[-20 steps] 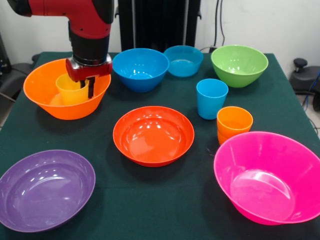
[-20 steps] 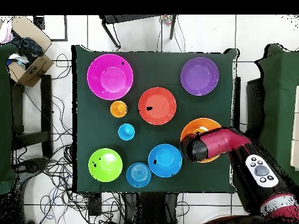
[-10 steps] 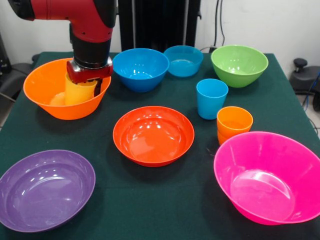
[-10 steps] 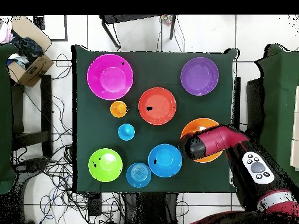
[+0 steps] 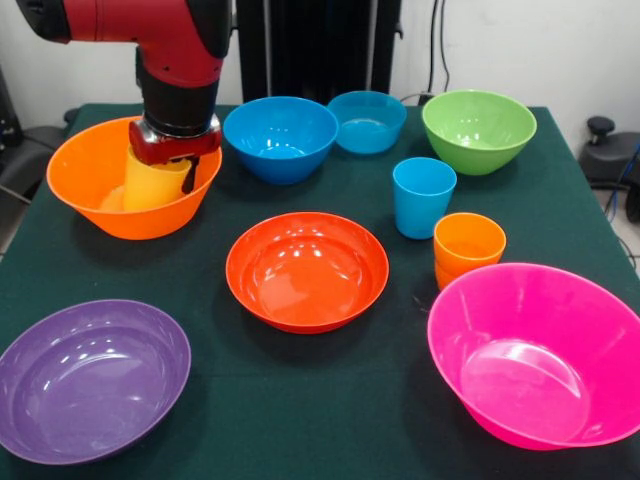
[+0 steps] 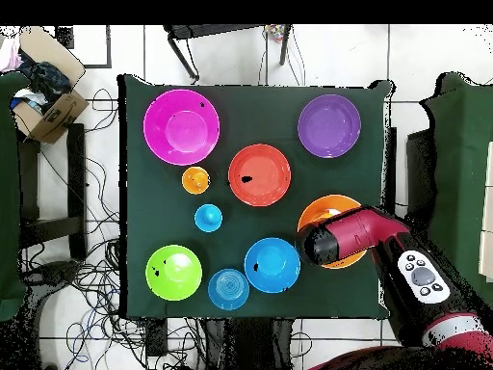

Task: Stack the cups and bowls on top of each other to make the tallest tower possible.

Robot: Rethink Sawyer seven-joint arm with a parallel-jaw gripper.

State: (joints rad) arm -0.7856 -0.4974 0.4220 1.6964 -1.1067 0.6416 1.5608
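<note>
- Yellow cup (image 5: 153, 182) is sitting inside orange bowl (image 5: 90, 190), tilted.
- Hand (image 5: 175, 170) is gripping yellow cup at its rim.
- Blue bowl (image 5: 281, 138) is sitting just beside orange bowl.

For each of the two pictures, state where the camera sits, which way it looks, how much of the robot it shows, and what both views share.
Front view: low, across the table, facing the arm; shows the gripper over the yellow cup in the orange bowl.
Overhead view: above, looking straight down; shows the red arm reaching from the bottom right.
Shared: the orange bowl, pink bowl and purple bowl.
</note>
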